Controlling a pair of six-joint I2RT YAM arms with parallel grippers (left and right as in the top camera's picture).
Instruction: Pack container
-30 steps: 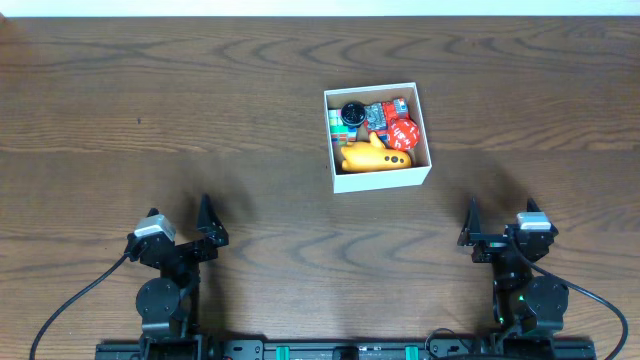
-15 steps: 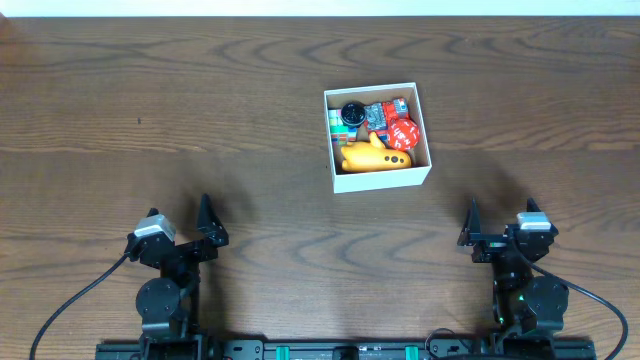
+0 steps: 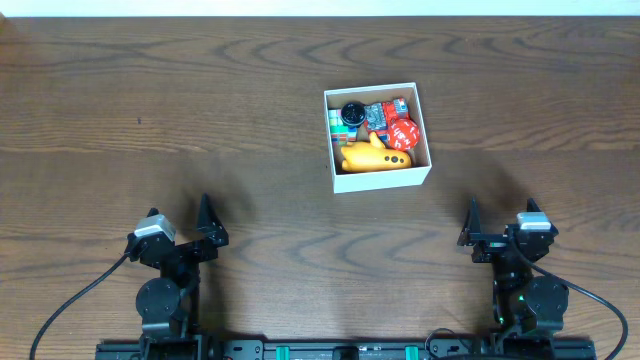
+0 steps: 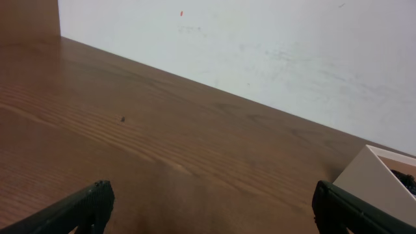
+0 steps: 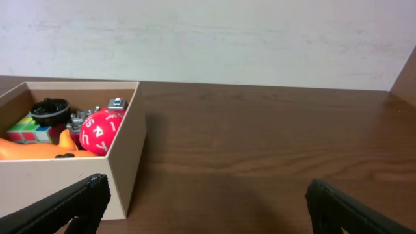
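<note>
Judging by the look, packing's prob. done.
Container (image 3: 379,179) sits on table (image 3: 150,100), far side, right of centre, w/ orange toy (image 3: 372,156), red ball (image 3: 403,132) & other bits inside; no loose toys seen. My left gripper (image 4: 211,203) & right gripper (image 5: 205,198): fingers spread wide, empty, well apart from it.

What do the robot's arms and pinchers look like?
The left arm and right arm are black with round joints, each with a small silver-grey block on top and a thin black cable curling sideways. The left gripper and right gripper have two black, tapered fingers. A tiny green light glows on the right arm.
</note>
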